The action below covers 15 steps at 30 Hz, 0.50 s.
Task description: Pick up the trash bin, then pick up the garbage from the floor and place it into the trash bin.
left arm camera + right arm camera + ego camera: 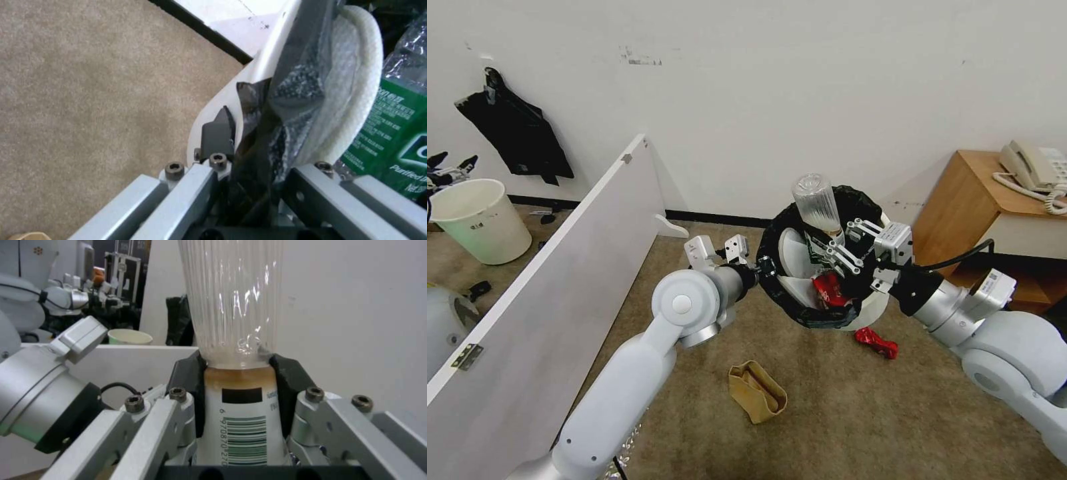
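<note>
Beige carpet lies below as your left claw point(758, 268) pinches the trash bin point(800, 230) rim, while your right claw point(835, 257) clamps a light, slippery, crushable clear bottle point(818, 203) at its label over the bin.

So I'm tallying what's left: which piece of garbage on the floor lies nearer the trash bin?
The crushed red wrapper, on the carpet just below the trash bin. The tan paper bag lies farther off, nearer the robot.
</note>
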Motion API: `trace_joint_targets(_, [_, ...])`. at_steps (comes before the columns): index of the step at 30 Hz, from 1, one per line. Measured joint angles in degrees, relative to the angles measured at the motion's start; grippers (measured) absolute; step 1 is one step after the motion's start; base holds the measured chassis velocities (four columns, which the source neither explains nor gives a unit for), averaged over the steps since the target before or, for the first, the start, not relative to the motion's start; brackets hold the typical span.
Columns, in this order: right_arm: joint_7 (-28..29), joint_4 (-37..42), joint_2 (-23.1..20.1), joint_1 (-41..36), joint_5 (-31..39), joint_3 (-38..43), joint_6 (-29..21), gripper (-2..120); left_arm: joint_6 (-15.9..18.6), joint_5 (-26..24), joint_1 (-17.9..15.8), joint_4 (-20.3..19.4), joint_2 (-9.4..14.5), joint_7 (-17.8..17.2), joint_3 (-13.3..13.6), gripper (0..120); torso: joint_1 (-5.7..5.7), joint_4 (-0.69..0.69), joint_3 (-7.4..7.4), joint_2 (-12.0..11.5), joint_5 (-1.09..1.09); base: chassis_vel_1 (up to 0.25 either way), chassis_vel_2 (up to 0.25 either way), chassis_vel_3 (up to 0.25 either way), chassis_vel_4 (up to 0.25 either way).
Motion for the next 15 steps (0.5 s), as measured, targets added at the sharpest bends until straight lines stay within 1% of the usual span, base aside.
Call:
trace_joint_targets(5, [0.01,-0.05,0.02,-0.04,-0.07,0.01,-0.10,28,0.00,-0.02,0.25,-0.05,0.10,0.00,-0.25,1,0.00,0.00,0.00,0.00,0.00,0.000,0.000,0.000,0.000])
trace_joint_targets(6, [0.08,-0.05,0.02,-0.06,-0.06,0.04,-0.12,33,0.01,-0.01,0.30,-0.05,0.17,0.00,-0.30,1,0.00,0.00,0.00,0.00,0.00,0.000,0.000,0.000,0.000])
trace_joint_targets(7, [0.08,-0.05,0.02,-0.06,-0.06,0.04,-0.12,33,0.01,-0.01,0.30,-0.05,0.17,0.00,-0.30,1,0.00,0.00,0.00,0.00,0.00,0.000,0.000,0.000,0.000])
trace_joint_targets(8, [0.14,0.03,-0.10,-0.10,0.01,0.14,-0.13,38,0.01,0.05,0.41,-0.03,0.25,0.00,-0.40,1,0.00,0.00,0.00,0.00,0.00,0.000,0.000,0.000,0.000])
trace_joint_targets(9, [0.23,0.19,-0.32,-0.15,0.16,0.44,-0.14,46,0.04,0.25,0.79,0.05,0.45,0.00,-0.66,1,0.00,0.00,0.00,0.00,0.00,0.000,0.000,0.000,0.000])
trace_joint_targets(15, [0.36,0.23,-0.35,-0.16,0.31,0.66,-0.14,48,0.11,0.60,1.47,0.06,0.76,0.02,-0.87,1,0.00,0.00,0.00,0.00,0.00,0.000,0.000,0.000,0.000])
